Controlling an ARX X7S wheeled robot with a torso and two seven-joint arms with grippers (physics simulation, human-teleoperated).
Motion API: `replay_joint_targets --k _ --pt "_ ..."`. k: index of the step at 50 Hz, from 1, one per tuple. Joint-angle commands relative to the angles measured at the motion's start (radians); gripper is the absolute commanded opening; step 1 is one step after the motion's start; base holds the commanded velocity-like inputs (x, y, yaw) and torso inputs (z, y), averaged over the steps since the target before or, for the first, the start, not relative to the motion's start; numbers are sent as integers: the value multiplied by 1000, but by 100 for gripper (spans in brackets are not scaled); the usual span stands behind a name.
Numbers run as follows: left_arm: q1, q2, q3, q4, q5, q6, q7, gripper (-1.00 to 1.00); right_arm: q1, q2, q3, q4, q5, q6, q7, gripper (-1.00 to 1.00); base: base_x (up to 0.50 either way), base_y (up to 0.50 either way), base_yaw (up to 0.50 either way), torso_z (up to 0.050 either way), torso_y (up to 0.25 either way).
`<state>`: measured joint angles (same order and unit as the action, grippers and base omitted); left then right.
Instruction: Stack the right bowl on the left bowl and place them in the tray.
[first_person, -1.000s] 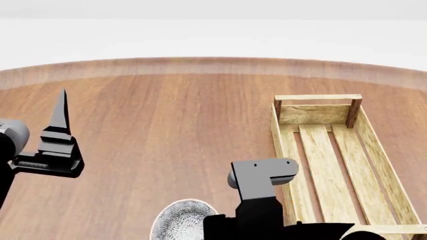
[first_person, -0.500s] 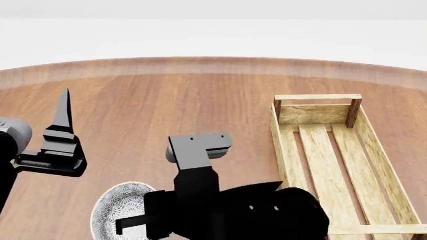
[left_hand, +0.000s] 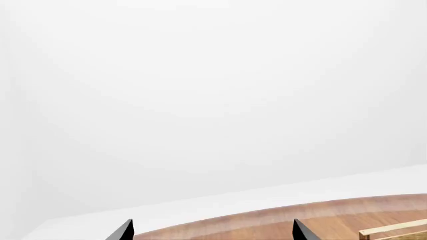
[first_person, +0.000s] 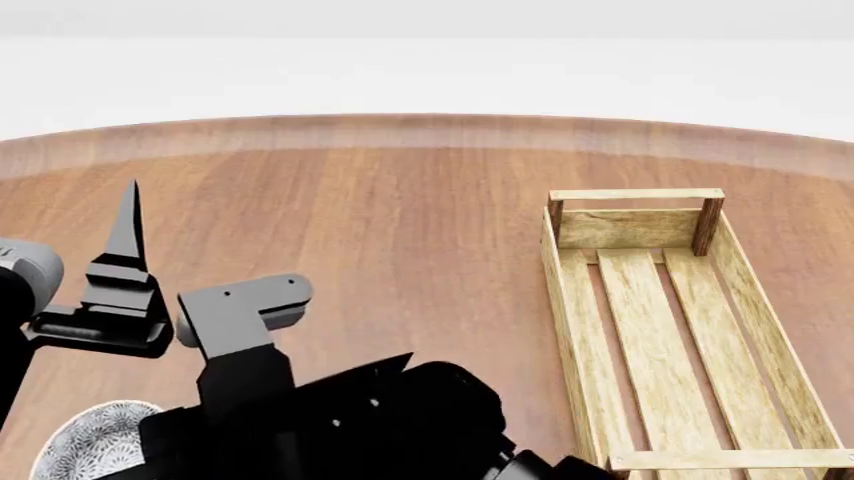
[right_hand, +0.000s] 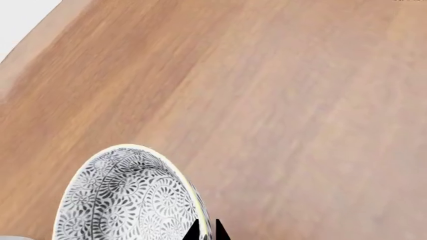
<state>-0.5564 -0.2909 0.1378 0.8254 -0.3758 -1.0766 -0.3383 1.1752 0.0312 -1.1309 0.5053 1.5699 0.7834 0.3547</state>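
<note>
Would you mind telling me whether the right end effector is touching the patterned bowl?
Touching: the right wrist view shows the right end effector pinching the patterned bowl's rim.

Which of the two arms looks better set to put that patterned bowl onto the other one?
The right. Its gripper pinches the rim of the patterned bowl, carrying it leftward. The left gripper hangs open and empty, pointing up, away from the table.

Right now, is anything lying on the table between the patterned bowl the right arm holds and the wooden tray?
Nothing visible. The bowl sits low at the left, pinched at its rim by the right gripper; only bare table lies toward the empty tray.
</note>
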Motion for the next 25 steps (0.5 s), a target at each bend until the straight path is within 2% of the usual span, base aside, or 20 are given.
replay_joint_targets --k 1,10,25 --pt "-5 12 -18 1 8 -14 17 100 102 -31 -267 -27 225 -178 -42 -100 0 0 0 0 0" --pt "-5 9 -22 5 2 -17 13 100 150 -31 -438 -64 333 -289 -67 -100 0 0 0 0 1" --pt "-3 2 -29 15 -9 -23 6 100 133 -31 -453 -132 318 -289 -60 -100 0 0 0 0 0"
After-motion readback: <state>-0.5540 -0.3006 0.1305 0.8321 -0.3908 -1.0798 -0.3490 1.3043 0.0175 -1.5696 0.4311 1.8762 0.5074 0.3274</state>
